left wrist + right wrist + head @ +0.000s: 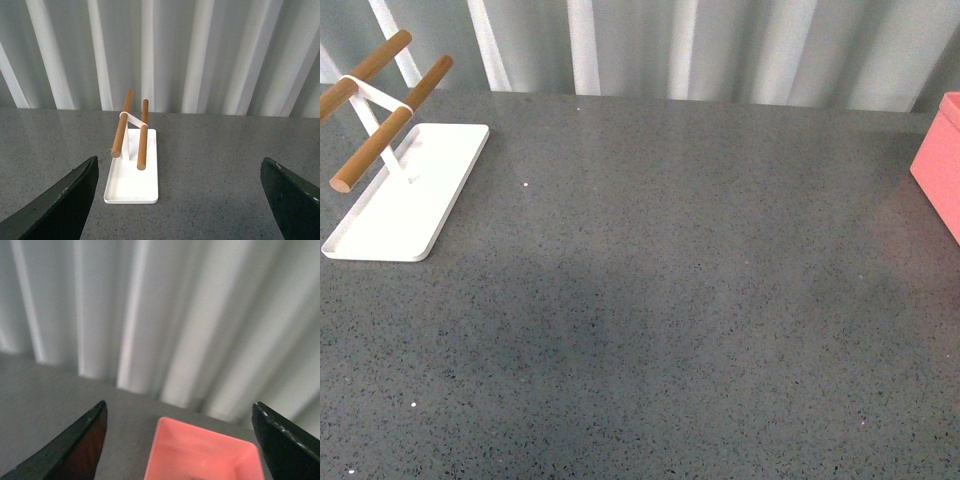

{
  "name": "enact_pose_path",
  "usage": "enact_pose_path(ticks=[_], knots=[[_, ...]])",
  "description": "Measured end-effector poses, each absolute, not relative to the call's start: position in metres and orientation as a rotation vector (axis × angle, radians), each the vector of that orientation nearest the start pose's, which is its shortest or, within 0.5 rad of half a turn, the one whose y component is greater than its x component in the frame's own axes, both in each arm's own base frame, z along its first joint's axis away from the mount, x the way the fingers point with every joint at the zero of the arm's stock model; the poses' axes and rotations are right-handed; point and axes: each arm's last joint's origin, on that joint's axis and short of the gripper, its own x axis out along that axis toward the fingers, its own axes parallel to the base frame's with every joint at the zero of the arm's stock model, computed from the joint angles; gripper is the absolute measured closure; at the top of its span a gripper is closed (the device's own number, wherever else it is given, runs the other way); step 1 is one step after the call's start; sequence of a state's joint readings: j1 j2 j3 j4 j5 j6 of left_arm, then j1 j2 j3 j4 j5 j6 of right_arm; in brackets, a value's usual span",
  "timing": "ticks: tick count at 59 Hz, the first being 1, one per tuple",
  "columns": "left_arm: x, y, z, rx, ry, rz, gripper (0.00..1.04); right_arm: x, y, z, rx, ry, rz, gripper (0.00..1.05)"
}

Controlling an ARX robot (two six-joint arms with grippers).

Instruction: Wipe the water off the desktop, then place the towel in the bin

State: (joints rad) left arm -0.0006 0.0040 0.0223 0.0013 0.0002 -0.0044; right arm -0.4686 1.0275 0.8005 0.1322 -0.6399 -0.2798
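Leftmost, at the far left of the desktop (660,300), stood a flat white tray (410,195) carrying a white stand with two wooden rods (385,140) that slanted up and away to the right. The tabletop itself was dark grey and speckled, and a slightly darker patch showed across its near middle in the front view. Behind the table hung a pale pleated curtain (720,45).

Seen from the left wrist, the left gripper (182,200) was spread wide, its two dark fingers (65,205) far apart at either side of the picture with nothing between them; the tray (131,187) and its rods (122,130) lay beyond, left of centre in the gap.

Further right, the salmon-pink bin (940,165) sat at the far right edge of the table, only partly in the front view. From the right wrist, the right gripper (180,450) was likewise spread, fingers (75,450) wide apart and holding nothing, with the bin (170,450) open below and beyond them, close to the curtain. That view was soft with blur, and the bin's inside could not be made out clearly. No towel could be seen in any of the three views.
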Motion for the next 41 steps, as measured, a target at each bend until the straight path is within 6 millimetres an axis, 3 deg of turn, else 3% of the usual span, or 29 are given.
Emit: enact_pose_path(ticks=[4,10,19,27,41], knots=[[0.097,0.000,0.171,-0.004,-0.020,0.000,0.07,0.185,-0.068,0.303,-0.131,-0.013,0.016,0.35],[0.097,0.000,0.171,-0.004,-0.020,-0.001,0.07,0.163,-0.050,0.272,-0.062,-0.012,-0.010,0.52],[0.097,0.000,0.171,-0.004,-0.020,0.000,0.07,0.150,-0.035,0.238,-0.022,0.008,-0.008,0.79],[0.097,0.000,0.171,-0.004,-0.020,-0.001,0.07,0.142,-0.025,0.222,-0.017,0.010,-0.009,1.02],[0.097,0.000,0.171,-0.004,-0.020,-0.001,0.07,0.131,-0.015,0.203,-0.016,0.003,-0.003,1.02]])
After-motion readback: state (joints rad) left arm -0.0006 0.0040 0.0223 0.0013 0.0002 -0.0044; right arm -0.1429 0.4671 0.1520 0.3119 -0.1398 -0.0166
